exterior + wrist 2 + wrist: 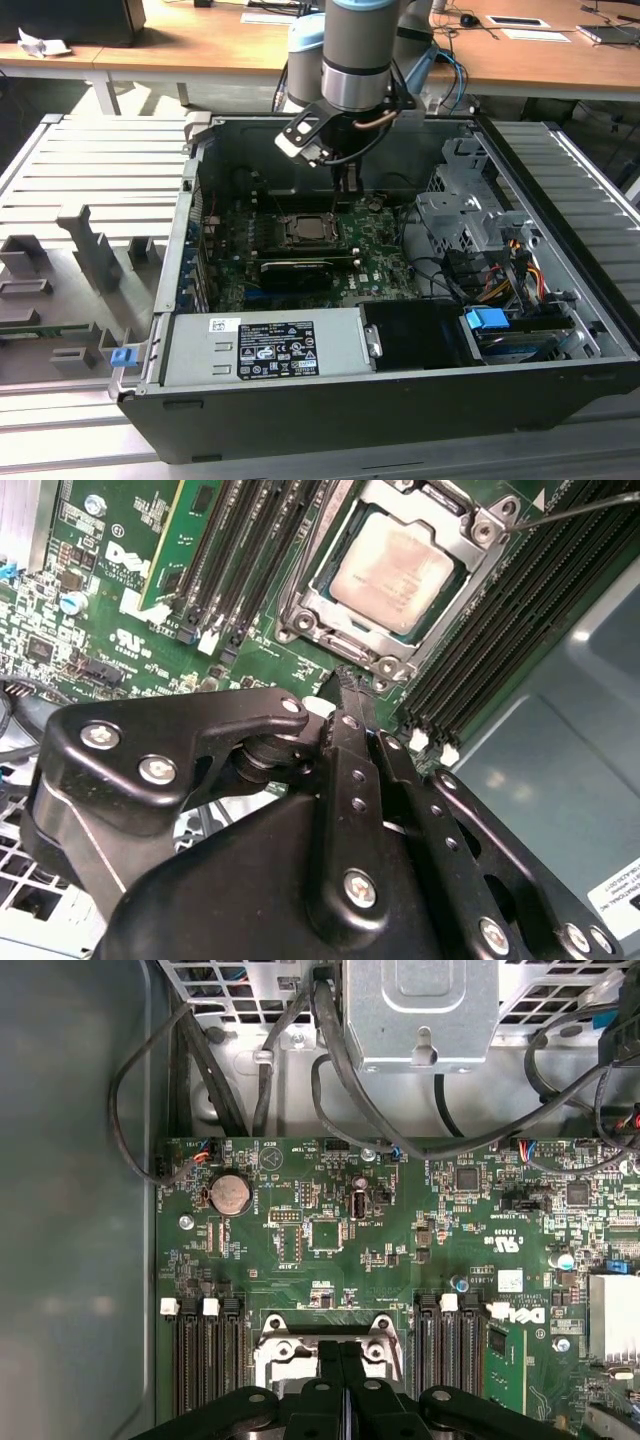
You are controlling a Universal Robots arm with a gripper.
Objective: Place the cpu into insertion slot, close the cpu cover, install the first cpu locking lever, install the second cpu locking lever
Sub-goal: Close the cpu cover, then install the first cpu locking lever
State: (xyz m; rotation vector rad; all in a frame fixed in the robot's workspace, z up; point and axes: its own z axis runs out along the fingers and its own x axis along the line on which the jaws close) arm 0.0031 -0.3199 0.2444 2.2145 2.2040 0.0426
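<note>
The cpu (400, 568) lies in the insertion slot (312, 232) with its pale metal face up. The grey cpu cover (322, 608) is down flat around it, framing the chip. A thin metal locking lever (580, 508) sticks out from one corner of the socket. My gripper (345, 675) is shut with nothing between its fingers, its tip just beside the socket's edge. In the exterior view the gripper (347, 185) hangs a little above the board, behind the socket. In the first wrist view the gripper (342, 1355) covers the socket's middle (290, 1345).
Black memory slots (250, 550) flank the socket on both sides. A long black card (295, 270) lies in front of it. The power supply (265, 345) fills the case front, and a drive cage (460, 215) with cables stands at the exterior view's right. Case walls enclose the board.
</note>
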